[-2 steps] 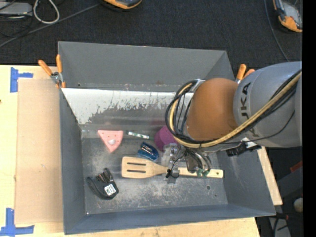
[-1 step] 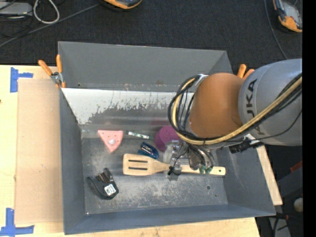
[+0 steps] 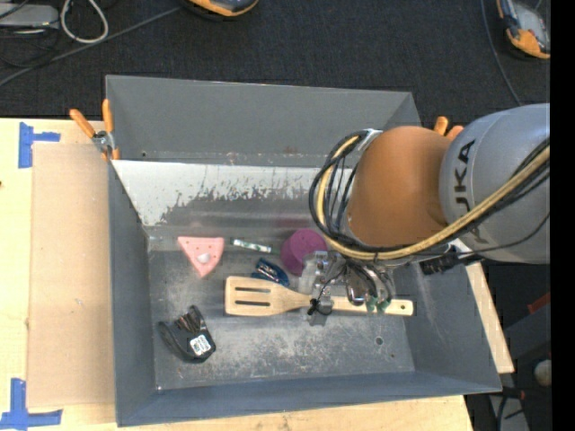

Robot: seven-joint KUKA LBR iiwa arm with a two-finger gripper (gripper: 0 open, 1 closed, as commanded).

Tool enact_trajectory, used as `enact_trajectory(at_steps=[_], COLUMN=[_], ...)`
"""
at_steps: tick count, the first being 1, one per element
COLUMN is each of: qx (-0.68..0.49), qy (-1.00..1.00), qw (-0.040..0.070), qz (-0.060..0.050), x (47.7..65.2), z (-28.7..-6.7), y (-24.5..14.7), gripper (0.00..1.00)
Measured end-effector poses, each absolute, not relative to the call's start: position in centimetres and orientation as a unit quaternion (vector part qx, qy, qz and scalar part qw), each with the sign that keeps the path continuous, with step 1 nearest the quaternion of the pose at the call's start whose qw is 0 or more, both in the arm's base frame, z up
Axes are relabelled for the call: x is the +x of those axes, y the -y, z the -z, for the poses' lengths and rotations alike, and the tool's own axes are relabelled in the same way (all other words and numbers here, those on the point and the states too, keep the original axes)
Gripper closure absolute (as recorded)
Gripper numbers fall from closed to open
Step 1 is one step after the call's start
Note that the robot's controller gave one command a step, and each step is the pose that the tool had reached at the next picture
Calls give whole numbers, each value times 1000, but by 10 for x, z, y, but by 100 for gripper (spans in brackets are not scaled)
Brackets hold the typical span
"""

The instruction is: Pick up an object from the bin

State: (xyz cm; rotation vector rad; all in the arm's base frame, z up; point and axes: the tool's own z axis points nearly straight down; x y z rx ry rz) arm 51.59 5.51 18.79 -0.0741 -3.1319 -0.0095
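- Grey metal bin (image 3: pixel 269 362), its floor scuffed.
- Wooden slotted spatula (image 3: pixel 259 298) lies across the middle; the gripper (image 3: pixel 318 306) is right over its handle.
- Jaws: parted or clenched, impossible to say.

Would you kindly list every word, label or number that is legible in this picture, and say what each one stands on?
"KA": dark letters on the grey arm housing; the start of the word is hidden.
White label on the black object at the bin's front left: print too small to read.
Nothing else legible.
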Motion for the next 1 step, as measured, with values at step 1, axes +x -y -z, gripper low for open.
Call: enact_trajectory(at_steps=[1], qx=[-23], qy=[1000], qw=[5], qz=[3], x=[516], z=[-214], y=[-55], gripper=[100])
